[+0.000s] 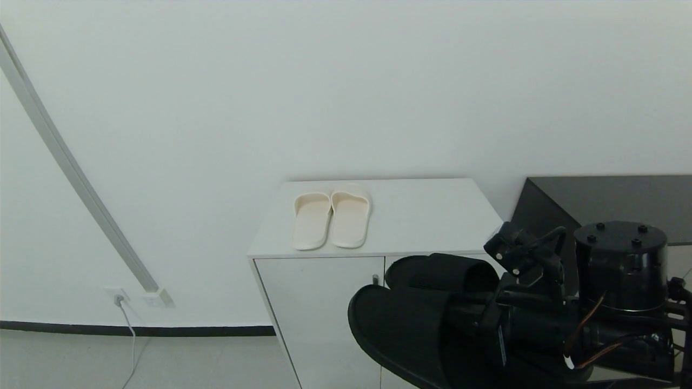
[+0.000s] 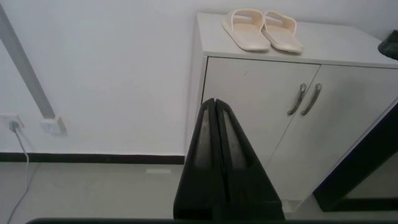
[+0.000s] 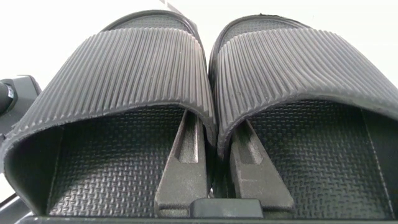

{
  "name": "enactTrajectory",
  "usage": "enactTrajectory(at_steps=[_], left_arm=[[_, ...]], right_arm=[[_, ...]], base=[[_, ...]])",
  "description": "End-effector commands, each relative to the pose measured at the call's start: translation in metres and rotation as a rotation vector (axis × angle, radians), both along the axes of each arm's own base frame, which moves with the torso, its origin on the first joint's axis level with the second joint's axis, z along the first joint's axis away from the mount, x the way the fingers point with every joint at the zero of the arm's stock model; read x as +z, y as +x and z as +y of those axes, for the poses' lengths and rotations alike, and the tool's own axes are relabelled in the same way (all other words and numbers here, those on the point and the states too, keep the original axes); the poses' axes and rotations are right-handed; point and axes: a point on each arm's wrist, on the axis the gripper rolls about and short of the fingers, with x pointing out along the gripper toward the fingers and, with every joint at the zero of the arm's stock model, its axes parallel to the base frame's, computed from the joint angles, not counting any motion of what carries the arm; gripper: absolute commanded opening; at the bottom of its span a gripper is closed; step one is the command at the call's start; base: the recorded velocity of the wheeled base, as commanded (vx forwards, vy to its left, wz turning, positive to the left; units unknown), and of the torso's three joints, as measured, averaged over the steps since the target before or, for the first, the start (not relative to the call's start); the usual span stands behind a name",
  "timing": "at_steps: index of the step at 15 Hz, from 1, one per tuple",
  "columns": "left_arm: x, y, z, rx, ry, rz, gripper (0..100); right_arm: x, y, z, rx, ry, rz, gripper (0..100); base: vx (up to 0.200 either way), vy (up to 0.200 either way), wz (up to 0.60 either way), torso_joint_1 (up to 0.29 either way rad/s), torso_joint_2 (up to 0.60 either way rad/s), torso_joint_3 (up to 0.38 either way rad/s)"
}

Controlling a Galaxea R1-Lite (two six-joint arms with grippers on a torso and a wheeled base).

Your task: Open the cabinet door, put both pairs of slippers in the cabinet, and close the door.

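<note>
**Holding the black slippers [image 1: 411, 324] before the shut cabinet [image 1: 421, 216]**

My right gripper [image 3: 216, 143] has one finger inside each black slipper, and the two inner side walls are pinched between the fingers. The pair hangs side by side in the air, low at my right, in front of the cabinet's right door. My left gripper [image 2: 215, 106] has its fingers pressed flat together with nothing between them. It sits lower down and out from the cabinet, facing the doors [image 2: 249, 106].

The cabinet is white with a smooth flat top, and it stands against a plain white wall [image 1: 346, 81]. Both doors are closed, and two slim metal handles [image 2: 305, 99] stand upright side by side where the doors meet. The cream slippers [image 1: 331, 219] lie on the left part of the top, touching each other, with their heels near the front edge.

A dark, glossy piece of furniture [image 1: 621, 200] stands just beside the cabinet on its right. To the left, a grey conduit [image 1: 70, 162] slants down the wall to a small box near a socket [image 1: 117, 296]. A white cable [image 1: 132, 335] drops from the socket to the pale floor [image 1: 65, 362]. A black skirting strip [image 1: 135, 328] runs along the foot of the wall.
</note>
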Motion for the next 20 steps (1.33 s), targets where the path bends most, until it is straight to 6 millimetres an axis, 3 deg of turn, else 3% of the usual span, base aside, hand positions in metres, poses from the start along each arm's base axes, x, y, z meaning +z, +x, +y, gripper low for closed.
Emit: enactTrajectory(at_steps=[1, 7, 8, 20], left_arm=[[0.0, 0.0, 0.0, 0.0, 0.0, 0.0, 0], [0.0, 0.0001, 0.0, -0.001, 0.001, 0.002, 0], [0.0004, 0.0, -0.0001, -0.003, -0.002, 0.0, 100], [0.0004, 0.0, 0.0, -0.001, 0.0, 0.0, 100]], right_arm=[[-0.002, 0.0003, 0.0004, 0.0, -0.005, 0.007, 0], [-0.005, -0.002, 0.0004, 0.008, -0.012, 0.014, 0], [-0.0058, -0.0022, 0.0013, 0.011, -0.014, 0.016, 0], [-0.0114, -0.0084, 0.0043, 0.04, -0.044, 0.01, 0]], base=[[0.0, 0.0, 0.0, -0.149, 0.33, 0.178], [0.0, 0.0, 0.0, -0.161, 0.37, 0.206], [0.0, 0.0, 0.0, -0.183, 0.42, 0.251], [0.0, 0.0, 0.0, -0.219, 0.53, 0.313]])
